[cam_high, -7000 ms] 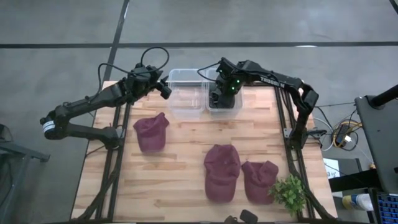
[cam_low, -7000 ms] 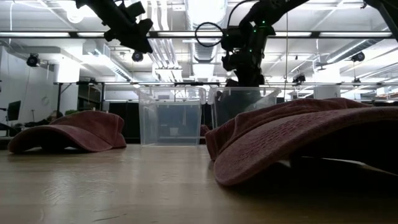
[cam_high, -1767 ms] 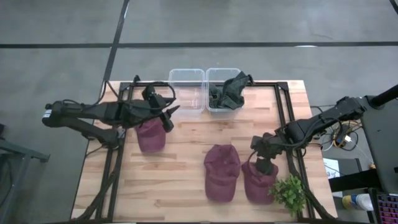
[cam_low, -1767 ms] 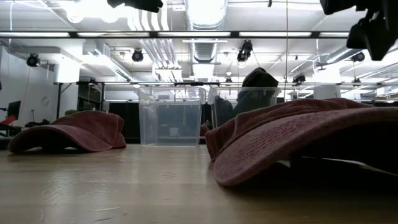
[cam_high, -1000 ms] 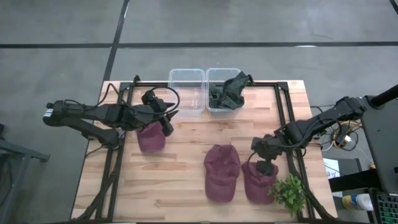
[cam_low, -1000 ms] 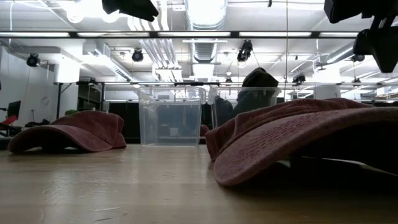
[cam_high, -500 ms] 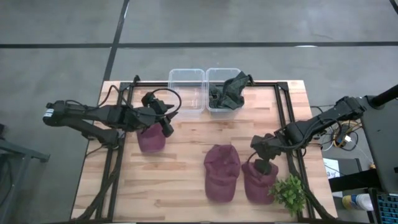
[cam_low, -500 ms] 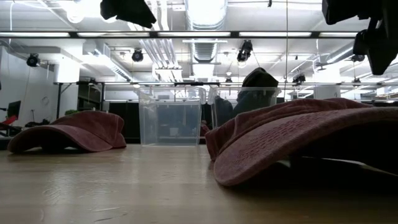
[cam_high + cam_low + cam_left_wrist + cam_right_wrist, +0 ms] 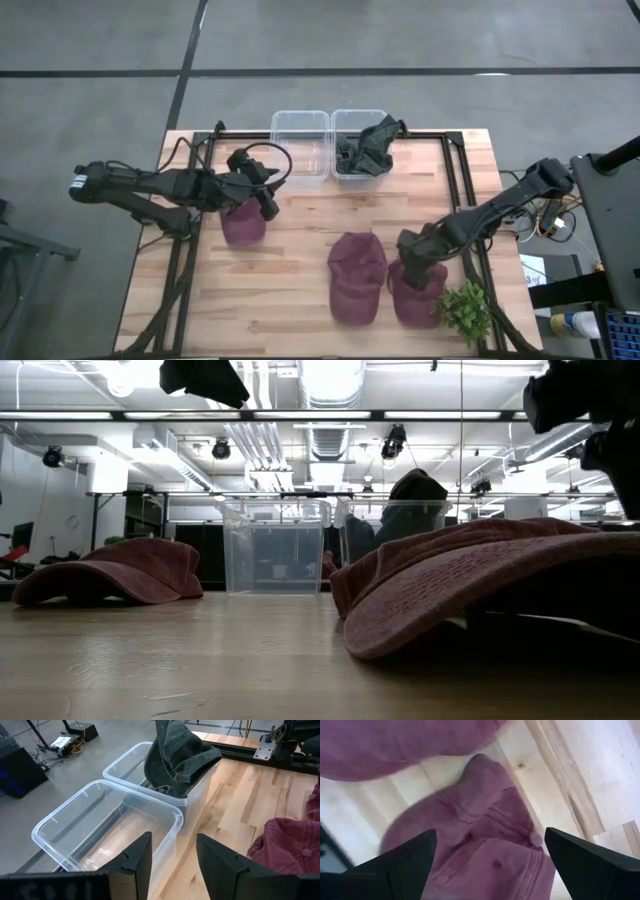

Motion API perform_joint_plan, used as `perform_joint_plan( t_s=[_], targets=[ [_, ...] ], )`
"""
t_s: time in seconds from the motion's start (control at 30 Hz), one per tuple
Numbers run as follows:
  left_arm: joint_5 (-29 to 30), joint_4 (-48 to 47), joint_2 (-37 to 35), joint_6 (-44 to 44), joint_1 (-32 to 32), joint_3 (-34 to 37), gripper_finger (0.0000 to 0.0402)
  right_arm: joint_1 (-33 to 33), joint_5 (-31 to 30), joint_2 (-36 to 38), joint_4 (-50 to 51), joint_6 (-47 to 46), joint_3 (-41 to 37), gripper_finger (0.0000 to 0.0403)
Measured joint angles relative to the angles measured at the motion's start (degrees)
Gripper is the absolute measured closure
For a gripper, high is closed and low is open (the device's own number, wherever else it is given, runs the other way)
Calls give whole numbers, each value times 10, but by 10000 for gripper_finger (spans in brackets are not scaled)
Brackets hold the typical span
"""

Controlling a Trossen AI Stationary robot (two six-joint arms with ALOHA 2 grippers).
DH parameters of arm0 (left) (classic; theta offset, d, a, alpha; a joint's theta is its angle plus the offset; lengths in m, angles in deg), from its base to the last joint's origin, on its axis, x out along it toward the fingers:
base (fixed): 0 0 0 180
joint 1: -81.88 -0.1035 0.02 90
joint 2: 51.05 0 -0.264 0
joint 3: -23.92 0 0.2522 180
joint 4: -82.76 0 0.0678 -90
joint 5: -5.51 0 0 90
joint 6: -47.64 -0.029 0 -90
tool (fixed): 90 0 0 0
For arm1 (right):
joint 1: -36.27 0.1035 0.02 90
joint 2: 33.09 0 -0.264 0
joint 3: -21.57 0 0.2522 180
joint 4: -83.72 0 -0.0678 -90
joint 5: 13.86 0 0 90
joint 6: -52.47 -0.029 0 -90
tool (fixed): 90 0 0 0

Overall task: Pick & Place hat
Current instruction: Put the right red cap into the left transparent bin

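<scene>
right gripper (image 9: 485,855) wide open, empty — poised over maroon hat (image 9: 418,285) beside plant (image 9: 466,310), ready to grasp | left gripper (image 9: 172,857) open, empty — beside far hat (image 9: 242,218)

Three maroon hats lie on the table (image 9: 300,225). The left gripper (image 9: 268,200) hovers beside one (image 9: 242,222), the right gripper (image 9: 415,262) over another (image 9: 415,295). A dark hat (image 9: 368,145) fills the right bin (image 9: 360,172).

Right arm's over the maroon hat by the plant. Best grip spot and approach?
Pinch the soft crown of the maroon hat near its top button, coming straight down. It lies flat, crown up, and the right end effector is open and above it, so a fold of fabric likely bunches between the fingers.
</scene>
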Motion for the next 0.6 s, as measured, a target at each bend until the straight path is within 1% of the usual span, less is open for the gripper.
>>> perform_joint_plan(
  t_s=[0.27, 0.47, 0.6],
  targets=[
    [0, 0, 0, 1, 0, 0, 255, 0, 0, -67, -14, 14, 0, 35],
    [0, -4, 0, 1, 0, 0, 255, 0, 4, -97, -63, 28, 0, 35],
    [0, -4, 0, 1, 0, 0, 255, 0, 3, -112, -75, 27, 0, 35]
  ],
)
